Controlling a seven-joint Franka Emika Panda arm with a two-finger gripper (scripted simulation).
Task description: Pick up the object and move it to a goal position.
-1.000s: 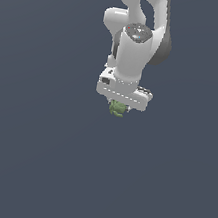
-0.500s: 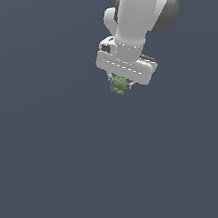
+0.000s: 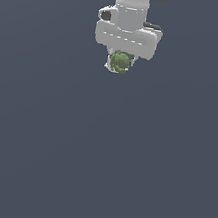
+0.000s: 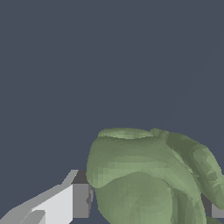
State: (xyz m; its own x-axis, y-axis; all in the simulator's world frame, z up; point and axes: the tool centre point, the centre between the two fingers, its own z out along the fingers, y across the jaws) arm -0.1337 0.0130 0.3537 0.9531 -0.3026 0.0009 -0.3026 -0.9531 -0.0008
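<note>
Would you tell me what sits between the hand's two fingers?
The olive-green object fills the gap of the hand, clearest in the wrist view.

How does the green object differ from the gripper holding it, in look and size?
The object is olive-green and lumpy; the gripper is white, with smooth, flat-sided fingers. The object is roundish and much narrower than the gripper's blocky body. They share a spot: the object sits clamped between the fingers.

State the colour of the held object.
Olive green object, lumpy; clearest in the wrist view.
</note>
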